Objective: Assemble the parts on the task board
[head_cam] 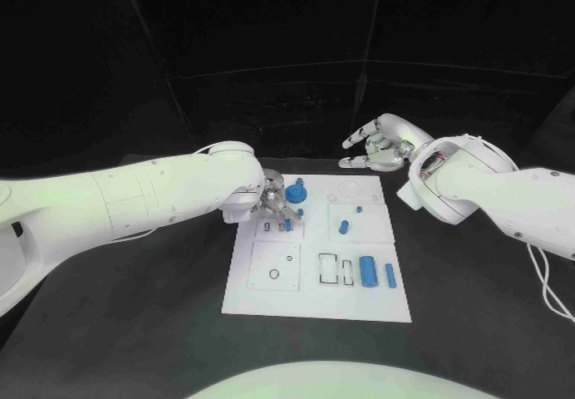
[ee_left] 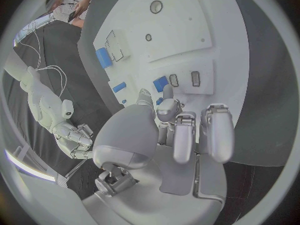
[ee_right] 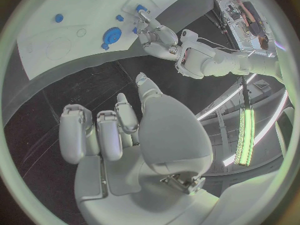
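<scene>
- Task board (head_cam: 278, 303), the white plate, lies in the middle of the black table (head_cam: 144, 332); every place below is given relative to it.
- Blue parts are spread over it: a round geared part (head_cam: 297, 194) near its far edge, a small peg (head_cam: 343, 226) near its middle, and a thick cylinder (head_cam: 368, 271) with a thin bar (head_cam: 390, 275) beside it toward the near right corner.
- Left hand (head_cam: 273, 205) is low over the board's far left area, just beside the geared part. Its fingers are bent toward a small blue piece (ee_left: 160, 83), but I cannot tell whether they pinch it or anything else.
- Right hand (head_cam: 381, 141) hovers beyond the board's far right corner, fingers apart, holding nothing.
- Risk, as I judge it: the left hand works tight against the geared part, so a sideways move could knock it or nearby small pieces out of place.
- Left wrist view gives the fingertips' closeness to the board's slots; the head view gives the overall layout of parts instead.
</scene>
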Robot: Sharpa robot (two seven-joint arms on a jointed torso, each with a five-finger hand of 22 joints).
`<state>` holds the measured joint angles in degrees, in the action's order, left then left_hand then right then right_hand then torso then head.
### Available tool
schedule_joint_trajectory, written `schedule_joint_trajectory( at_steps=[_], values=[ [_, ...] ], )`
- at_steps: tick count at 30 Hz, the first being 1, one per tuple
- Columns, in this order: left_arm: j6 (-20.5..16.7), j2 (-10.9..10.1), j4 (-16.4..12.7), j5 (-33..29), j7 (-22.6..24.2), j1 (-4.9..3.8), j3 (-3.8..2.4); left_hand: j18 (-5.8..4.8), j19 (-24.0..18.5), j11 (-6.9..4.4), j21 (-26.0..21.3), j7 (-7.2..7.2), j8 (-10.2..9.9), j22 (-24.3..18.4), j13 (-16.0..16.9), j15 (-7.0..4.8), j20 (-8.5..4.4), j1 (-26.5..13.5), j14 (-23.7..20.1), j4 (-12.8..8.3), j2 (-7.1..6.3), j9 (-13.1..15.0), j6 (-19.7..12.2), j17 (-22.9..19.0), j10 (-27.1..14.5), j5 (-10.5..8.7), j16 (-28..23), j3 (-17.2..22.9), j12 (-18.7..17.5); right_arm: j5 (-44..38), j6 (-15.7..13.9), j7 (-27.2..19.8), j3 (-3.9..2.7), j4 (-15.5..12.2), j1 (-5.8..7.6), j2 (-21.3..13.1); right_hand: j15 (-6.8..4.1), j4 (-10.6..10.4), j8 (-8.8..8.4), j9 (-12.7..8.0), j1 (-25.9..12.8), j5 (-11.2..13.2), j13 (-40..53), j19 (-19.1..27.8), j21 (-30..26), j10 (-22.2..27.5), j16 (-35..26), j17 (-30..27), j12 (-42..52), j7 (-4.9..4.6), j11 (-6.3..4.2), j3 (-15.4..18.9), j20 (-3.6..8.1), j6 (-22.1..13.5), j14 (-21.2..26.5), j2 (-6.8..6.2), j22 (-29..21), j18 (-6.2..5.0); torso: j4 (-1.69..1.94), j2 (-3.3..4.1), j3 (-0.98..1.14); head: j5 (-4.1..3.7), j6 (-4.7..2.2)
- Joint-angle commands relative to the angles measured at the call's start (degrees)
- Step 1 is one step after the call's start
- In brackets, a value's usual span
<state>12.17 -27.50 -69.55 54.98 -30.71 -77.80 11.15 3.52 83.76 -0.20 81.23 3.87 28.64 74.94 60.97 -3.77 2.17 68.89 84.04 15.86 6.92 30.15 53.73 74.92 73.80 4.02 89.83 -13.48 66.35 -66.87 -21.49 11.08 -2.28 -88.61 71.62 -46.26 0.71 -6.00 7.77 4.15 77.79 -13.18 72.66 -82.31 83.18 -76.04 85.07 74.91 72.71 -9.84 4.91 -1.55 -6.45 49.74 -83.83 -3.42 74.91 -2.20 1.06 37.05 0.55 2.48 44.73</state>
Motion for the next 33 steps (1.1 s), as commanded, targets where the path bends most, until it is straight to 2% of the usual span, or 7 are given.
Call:
schedule_joint_trajectory(
  at_steps=[1, 33],
  values=[
    [1.55, 0.24, 0.26, 0.38, -0.55, -0.05, -0.02, -0.72, 1.58, -0.04, 0.39, 0.06, 0.39, 0.47, 0.06, -0.16, 0.06, 0.78, 5.96, -0.45, 0.03, 0.21, -0.38, 15.08, -0.22, 0.09, 0.17, 0.01, 0.18, -0.29, 0.34, -0.03, -0.04, 0.04, 0.12, 0.11, -0.39, -0.33, 0.37, -0.05, -0.23, -0.22, 0.0, 0.44, -0.27, 0.28, -0.25, 5.93, -0.21, 0.03, -0.14, 0.04, -0.02, 0.17, -3.96, 0.22, 0.17, -1.07, 0.09, 0.04, -0.04, 0.0, 0.13],
    [3.44, 2.31, 2.93, 0.38, -0.61, 0.43, -0.04, -0.9, 1.84, -0.25, 1.04, -0.17, 1.12, 1.6, 0.87, -0.29, -0.01, 2.6, 5.96, -1.41, 0.15, 1.55, -0.25, 15.08, 0.49, 0.29, 0.17, 0.87, 0.9, -0.29, 0.89, 0.0, -0.03, 0.33, 0.12, 0.47, -0.45, -0.49, 0.58, -0.04, -0.16, -0.4, 0.01, 0.42, -0.31, 0.17, -0.31, 5.89, -0.13, 0.1, -0.21, 0.1, 0.03, 0.37, -3.97, 0.4, 0.14, -1.07, 0.11, 0.05, -0.09, -0.37, 0.99]
  ],
)
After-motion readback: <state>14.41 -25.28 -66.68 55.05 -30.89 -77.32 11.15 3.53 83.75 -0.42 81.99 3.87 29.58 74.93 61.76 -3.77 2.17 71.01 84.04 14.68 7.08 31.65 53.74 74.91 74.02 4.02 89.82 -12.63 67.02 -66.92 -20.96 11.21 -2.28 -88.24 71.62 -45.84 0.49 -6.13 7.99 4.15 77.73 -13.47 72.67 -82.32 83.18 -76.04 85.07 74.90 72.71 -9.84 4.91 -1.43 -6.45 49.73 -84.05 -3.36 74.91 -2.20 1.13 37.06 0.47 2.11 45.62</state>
